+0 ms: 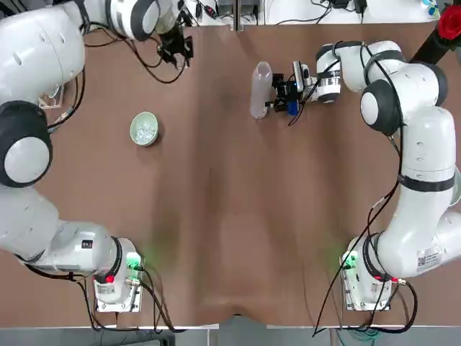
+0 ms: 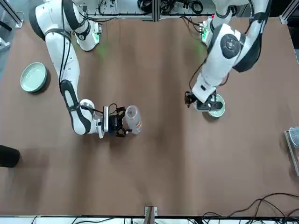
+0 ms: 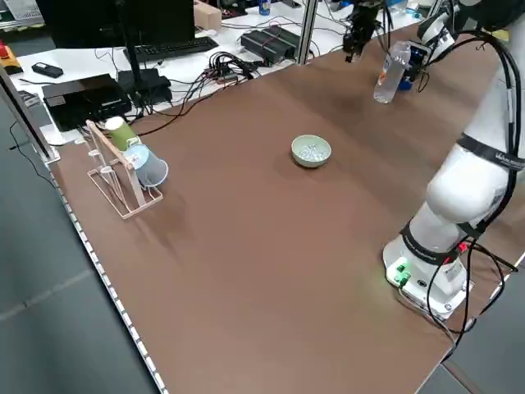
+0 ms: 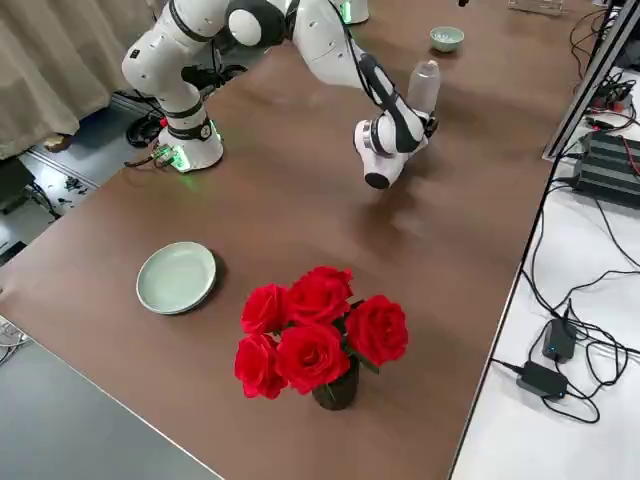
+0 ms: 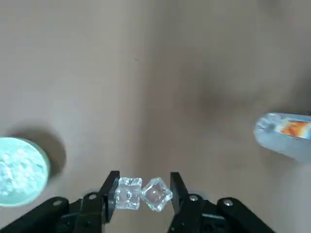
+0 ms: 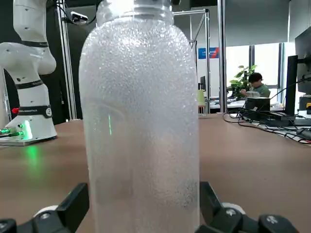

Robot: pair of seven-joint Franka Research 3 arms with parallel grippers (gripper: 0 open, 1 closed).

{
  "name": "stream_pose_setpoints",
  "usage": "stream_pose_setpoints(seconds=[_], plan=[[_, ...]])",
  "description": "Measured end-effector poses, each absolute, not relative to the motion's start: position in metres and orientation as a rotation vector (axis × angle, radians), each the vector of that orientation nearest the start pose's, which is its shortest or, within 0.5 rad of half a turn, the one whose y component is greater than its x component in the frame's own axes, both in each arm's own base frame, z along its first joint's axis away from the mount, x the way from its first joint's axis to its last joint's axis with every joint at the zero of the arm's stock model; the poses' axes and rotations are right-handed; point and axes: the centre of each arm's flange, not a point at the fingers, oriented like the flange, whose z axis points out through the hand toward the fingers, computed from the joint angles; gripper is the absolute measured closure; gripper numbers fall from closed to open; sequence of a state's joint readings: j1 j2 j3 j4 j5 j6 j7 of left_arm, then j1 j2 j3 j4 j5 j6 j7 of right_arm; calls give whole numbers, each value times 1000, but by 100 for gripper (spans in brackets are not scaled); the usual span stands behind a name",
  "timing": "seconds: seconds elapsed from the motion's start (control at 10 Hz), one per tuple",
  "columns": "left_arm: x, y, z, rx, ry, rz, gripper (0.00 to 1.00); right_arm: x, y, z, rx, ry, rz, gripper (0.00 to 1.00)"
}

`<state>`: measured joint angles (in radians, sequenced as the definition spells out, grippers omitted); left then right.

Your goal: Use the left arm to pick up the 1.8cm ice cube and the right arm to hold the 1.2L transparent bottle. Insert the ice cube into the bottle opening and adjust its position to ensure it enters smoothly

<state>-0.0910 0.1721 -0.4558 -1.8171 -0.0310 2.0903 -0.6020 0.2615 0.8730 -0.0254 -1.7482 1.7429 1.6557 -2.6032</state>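
Left gripper fingers clenched on two clear ice cubes, above the brown worktop. Right gripper fingers grasp the upright tall clear plastic bottle low on its body. Pale green bowl sits apart.

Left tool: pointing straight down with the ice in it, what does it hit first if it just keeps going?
Probably bare table. The left tool, shut on two ice cubes, looks down on brown tabletop; the bowl and the bottle sit off to either side, outside that line.
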Motion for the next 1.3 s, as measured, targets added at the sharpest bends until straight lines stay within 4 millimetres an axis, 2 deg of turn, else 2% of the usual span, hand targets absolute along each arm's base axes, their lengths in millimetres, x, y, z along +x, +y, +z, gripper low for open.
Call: stream_pose_setpoints(seconds=[0.2, 0.5, 0.7, 0.8, 0.9, 1.1, 1.2, 1.3], plan=[[528, -366, 486, -3324, -191, -26, 52, 579, 241, 103, -1186, -1224, -1149, 0], [510, -446, 492, -3373, -267, 7, 52, 579, 241, 103, -1185, -1224, -1150, 0], [510, -488, 497, -3398, -337, -19, 52, 579, 241, 104, -1185, -1224, -1150, 0], [516, -501, 493, -3405, -361, -28, 52, 579, 241, 104, -1185, -1224, -1150, 0], [521, -513, 480, -3393, -383, -54, 52, 579, 241, 104, -1184, -1224, -1150, 0], [517, -552, 457, -3383, -430, -222, 52, 579, 241, 104, -1184, -1224, -1150, 0], [511, -571, 454, -3396, -451, -285, 52, 579, 241, 104, -1184, -1224, -1150, 0], [512, -580, 456, -3415, -473, -316, 52, 579, 241, 104, -1184, -1224, -1150, 0]])
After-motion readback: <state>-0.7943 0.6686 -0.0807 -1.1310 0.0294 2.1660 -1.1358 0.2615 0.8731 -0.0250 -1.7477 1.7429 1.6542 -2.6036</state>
